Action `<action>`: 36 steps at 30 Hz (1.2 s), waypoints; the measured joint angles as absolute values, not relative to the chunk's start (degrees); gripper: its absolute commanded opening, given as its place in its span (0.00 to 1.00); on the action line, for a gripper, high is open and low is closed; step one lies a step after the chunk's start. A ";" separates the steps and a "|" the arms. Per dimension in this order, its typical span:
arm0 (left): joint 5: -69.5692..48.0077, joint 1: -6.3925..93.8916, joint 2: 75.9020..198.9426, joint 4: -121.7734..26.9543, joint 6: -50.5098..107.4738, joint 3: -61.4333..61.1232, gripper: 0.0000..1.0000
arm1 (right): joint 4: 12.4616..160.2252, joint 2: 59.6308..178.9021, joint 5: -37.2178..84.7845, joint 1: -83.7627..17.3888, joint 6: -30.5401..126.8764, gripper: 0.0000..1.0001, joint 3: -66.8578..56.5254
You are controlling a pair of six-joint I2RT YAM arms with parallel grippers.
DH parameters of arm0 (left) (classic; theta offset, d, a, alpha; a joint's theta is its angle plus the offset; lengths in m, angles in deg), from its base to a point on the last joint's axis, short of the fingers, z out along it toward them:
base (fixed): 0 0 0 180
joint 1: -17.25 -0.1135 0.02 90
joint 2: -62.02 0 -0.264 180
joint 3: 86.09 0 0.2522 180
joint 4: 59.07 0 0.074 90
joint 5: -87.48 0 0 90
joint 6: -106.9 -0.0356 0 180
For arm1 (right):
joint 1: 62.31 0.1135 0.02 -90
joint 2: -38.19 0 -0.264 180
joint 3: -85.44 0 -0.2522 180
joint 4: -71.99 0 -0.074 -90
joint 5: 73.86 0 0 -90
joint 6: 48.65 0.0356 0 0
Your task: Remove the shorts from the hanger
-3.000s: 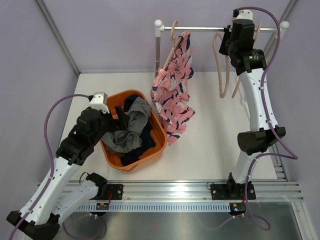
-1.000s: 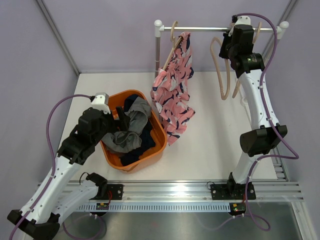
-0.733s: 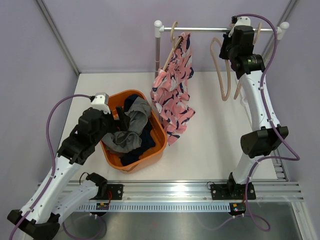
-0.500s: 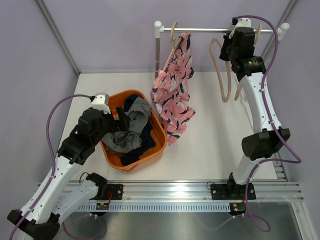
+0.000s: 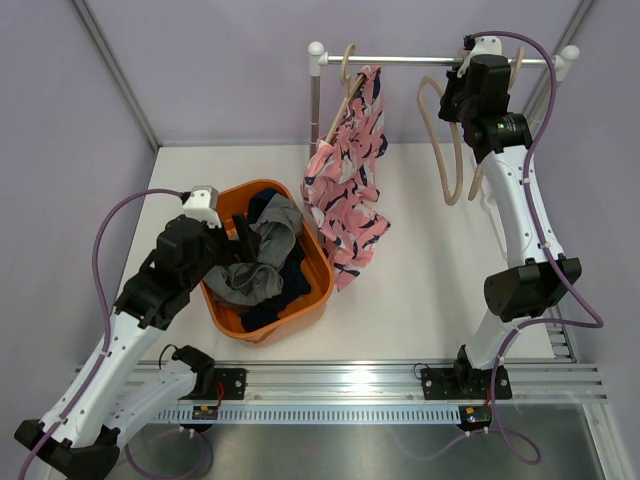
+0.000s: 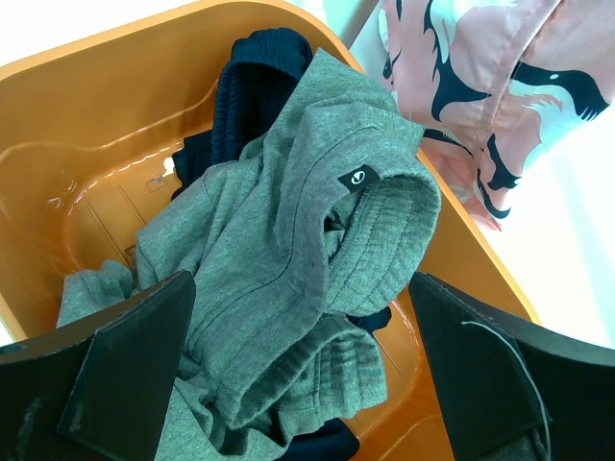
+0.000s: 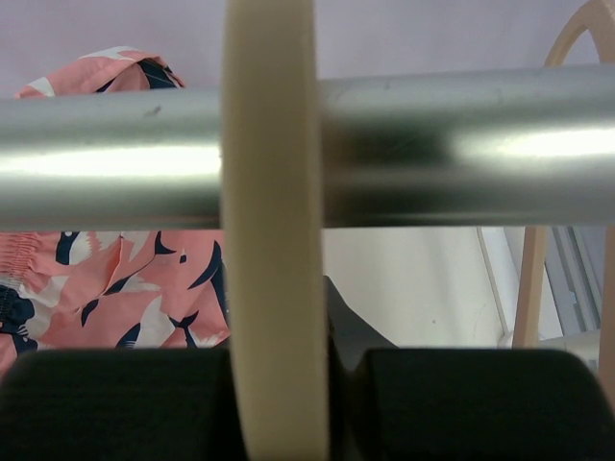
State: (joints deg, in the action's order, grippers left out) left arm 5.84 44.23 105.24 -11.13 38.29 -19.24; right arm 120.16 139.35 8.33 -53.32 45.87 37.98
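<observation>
Overhead, you get the whole layout. The pink patterned shorts [image 5: 348, 190] hang from a wooden hanger [image 5: 340, 100] at the left end of the rail [image 5: 400, 60], and their lower edge drapes down just beside the orange basket [image 5: 322, 285]. The grey shorts [image 5: 258, 268] lie crumpled in that basket on top of the navy shorts [image 5: 264, 208]. From up there you cannot make out either tool's jaws; the wrist cameras show them.

Your left wrist view looks straight down into the basket. The left gripper [image 6: 300, 283] is fully released, its two dark fingers [image 6: 125, 375] spread to either side of the grey heap. They hold nothing, and you cannot tell whether they brush the cloth. This view also picks out the ribbed waistband and a small black label on the grey shorts, with a corner of the pink pair past the basket rim.

Your right wrist view is pressed up against the rail. The right gripper [image 7: 288, 403] is clenched on the hook of a bare hanger [image 7: 269, 240], whose pale band crosses in front of the metal bar and runs down between the black pads. A second bare hanger [image 7: 538, 269] hangs just to its right, and the pink shorts show behind on the left.
</observation>
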 measured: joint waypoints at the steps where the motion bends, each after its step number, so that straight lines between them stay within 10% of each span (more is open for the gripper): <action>1: 5.80 44.23 105.24 -11.13 38.29 -19.24 0.99 | 120.21 139.33 8.31 -53.32 45.87 0.08 37.98; 36: 5.58 44.23 105.24 -11.13 38.29 -19.24 0.99 | 124.36 137.75 8.53 -53.32 47.05 0.39 37.98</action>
State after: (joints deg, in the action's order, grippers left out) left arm 5.58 44.23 105.24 -11.13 38.29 -19.24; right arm 124.36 137.75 8.53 -53.32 47.05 37.98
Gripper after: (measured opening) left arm 0.988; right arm 0.360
